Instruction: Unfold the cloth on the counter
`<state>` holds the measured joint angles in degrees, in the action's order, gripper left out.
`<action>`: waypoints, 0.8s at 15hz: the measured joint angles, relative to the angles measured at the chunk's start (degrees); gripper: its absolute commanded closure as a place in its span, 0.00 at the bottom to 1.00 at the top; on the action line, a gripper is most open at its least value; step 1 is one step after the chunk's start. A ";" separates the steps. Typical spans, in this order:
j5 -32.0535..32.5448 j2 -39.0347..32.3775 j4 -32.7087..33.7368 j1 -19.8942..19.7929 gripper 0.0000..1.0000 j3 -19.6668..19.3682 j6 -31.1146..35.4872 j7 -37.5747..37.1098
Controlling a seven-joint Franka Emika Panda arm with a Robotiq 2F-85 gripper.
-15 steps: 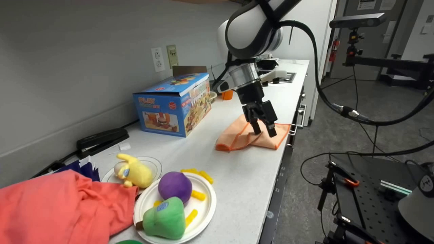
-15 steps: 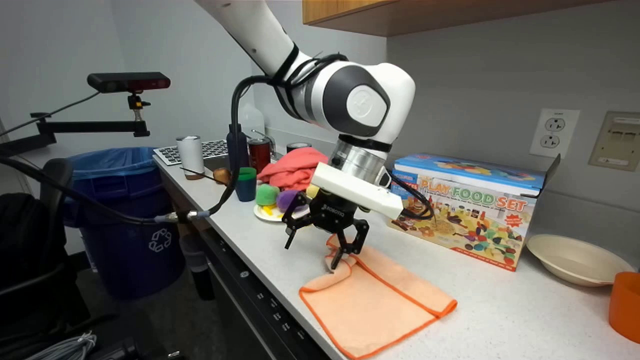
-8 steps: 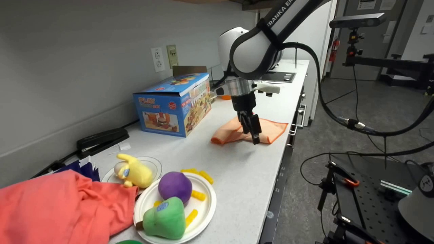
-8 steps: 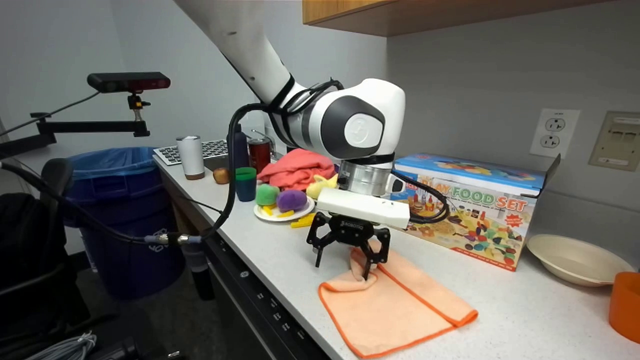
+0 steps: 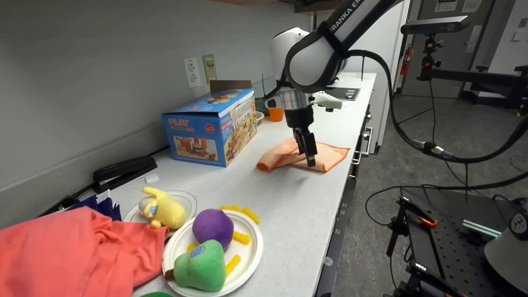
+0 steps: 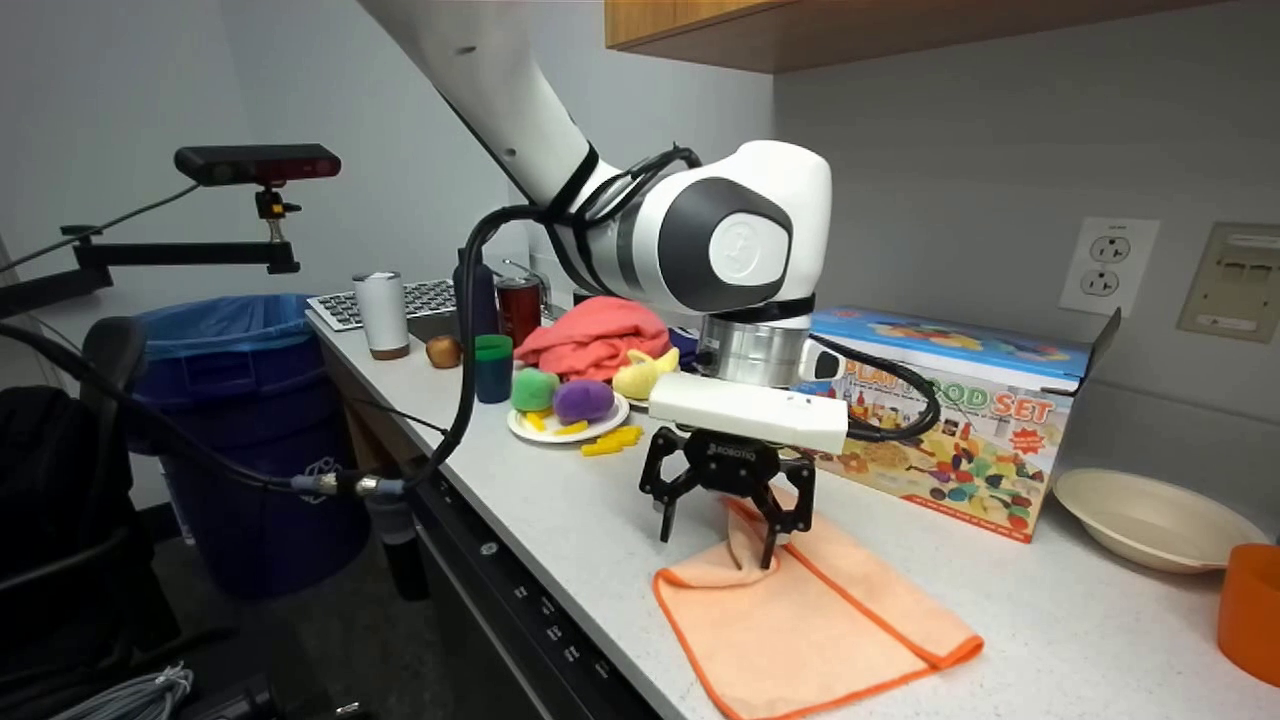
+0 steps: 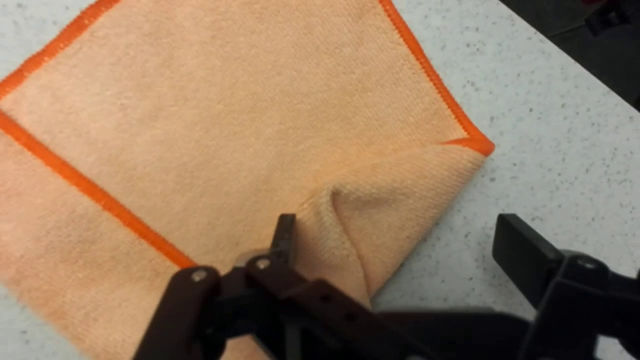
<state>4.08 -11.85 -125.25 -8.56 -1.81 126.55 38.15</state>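
The peach-orange cloth [image 6: 810, 630] with bright orange edges lies on the light grey counter [image 6: 1110, 650], partly folded. In the wrist view, the cloth [image 7: 225, 100] has a long strip beyond an orange hem line and a rumpled, folded-over part near its right corner. My gripper [image 6: 717, 552] points down, open, at the rumpled edge. In the wrist view, the gripper [image 7: 397, 225] has its left finger [image 7: 285, 235] over the cloth, seemingly touching it, and its right finger [image 7: 522, 255] over bare counter. The rumpled edge lies between the fingers, not pinched. The gripper hides part of the fold.
A colourful toy box [image 5: 210, 128] stands by the wall. A white plate [image 5: 251, 260] holds plush toys and yellow sticks. A coral-red bunched fabric [image 5: 82, 251] lies beyond it. A pale bowl [image 6: 1160, 520] and an orange cup [image 6: 1250, 620] stand near the box.
My gripper has gone from tilted to upright and moved away from the plate. The cloth has slid a little the same way along the counter. The gripper stays open.
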 measured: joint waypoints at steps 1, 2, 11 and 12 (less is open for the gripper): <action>0.00 0.46 0.00 0.00 0.00 -0.22 -0.47 0.00; 0.01 0.80 0.00 0.00 0.00 -0.46 -0.67 0.00; 0.07 -0.12 -0.76 0.02 0.82 -0.85 -0.71 -0.40; 0.07 -0.17 -0.76 0.02 0.89 -0.86 -0.71 -0.40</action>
<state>4.15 -12.01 -126.01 -8.54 -2.66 125.84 37.75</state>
